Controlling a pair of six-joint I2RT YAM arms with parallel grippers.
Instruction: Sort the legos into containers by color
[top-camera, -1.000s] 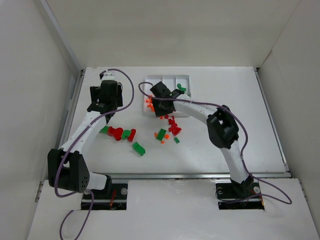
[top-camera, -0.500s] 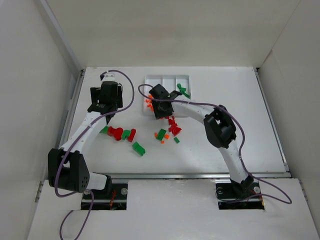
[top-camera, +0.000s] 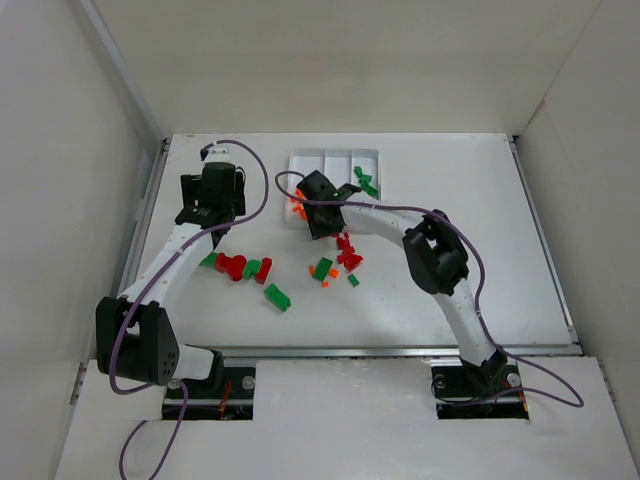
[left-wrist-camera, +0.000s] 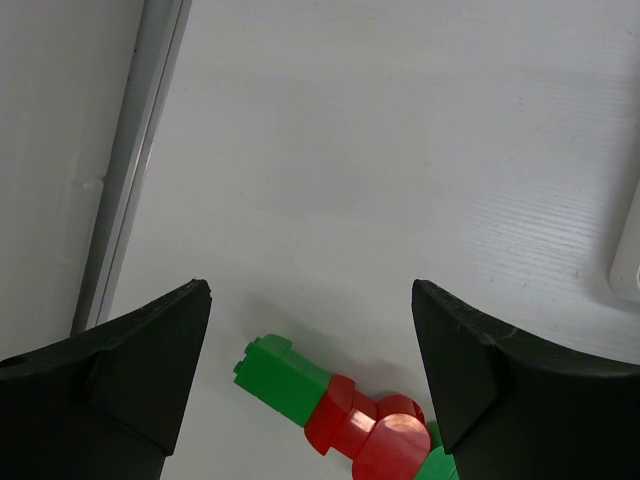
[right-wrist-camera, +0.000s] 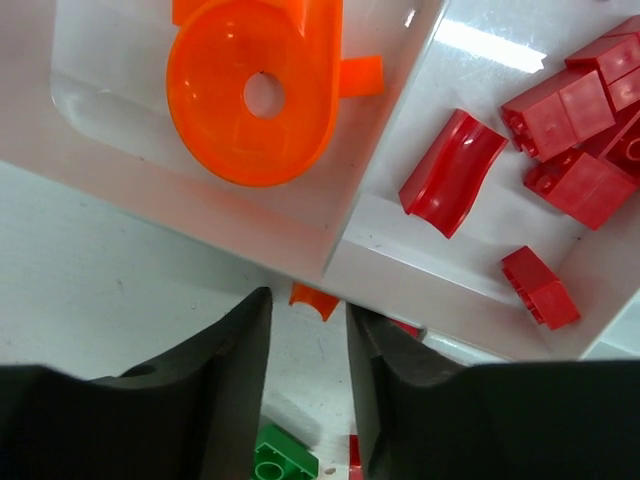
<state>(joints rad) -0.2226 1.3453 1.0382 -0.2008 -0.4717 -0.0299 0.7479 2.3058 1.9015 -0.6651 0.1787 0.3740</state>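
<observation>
Holding left jaws wide apart above touching green and red legos (left-wrist-camera: 335, 415) at the bottom middle of the left wrist view, clear of them. Showing right jaws at a narrow gap, a small orange lego (right-wrist-camera: 314, 299) at their tips just outside the white tray (right-wrist-camera: 345, 235); cannot tell whether clamped on it. Inside, showing a round orange lego (right-wrist-camera: 250, 95) upper left, red legos (right-wrist-camera: 452, 170) upper right.

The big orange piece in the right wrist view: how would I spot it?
Start at the white tray just beyond the right hand. In the compartment beside the red bricks lies the orange piece. It alone is rounded, with a hole through its middle.
</observation>
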